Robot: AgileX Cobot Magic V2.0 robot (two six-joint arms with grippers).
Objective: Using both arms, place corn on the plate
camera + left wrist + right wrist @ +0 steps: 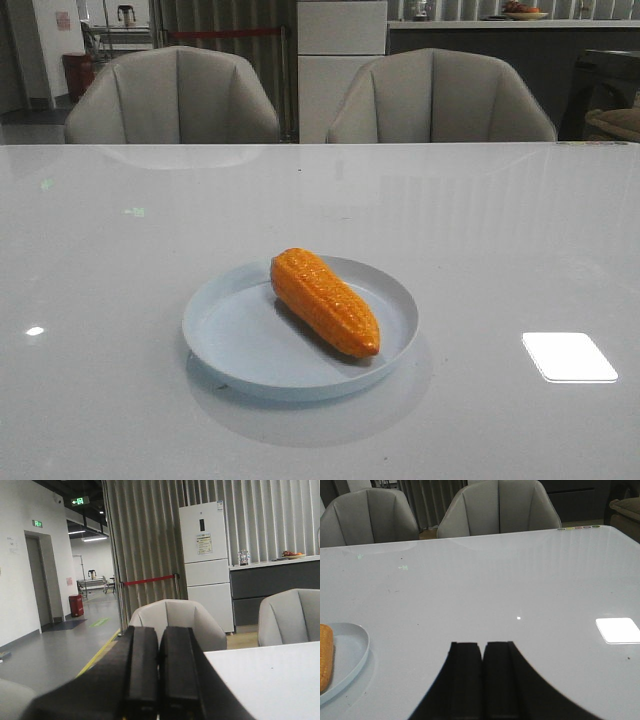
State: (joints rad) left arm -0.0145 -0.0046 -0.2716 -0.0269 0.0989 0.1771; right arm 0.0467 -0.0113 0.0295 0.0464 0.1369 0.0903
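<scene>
Orange corn (325, 302) lies diagonally on the pale blue plate (235, 345), which sits on a glossy white table (120, 260). The left gripper (159, 672) and right gripper (482, 680) seem nearly closed, empty, fingers not quite touching, away from the plate.
</scene>
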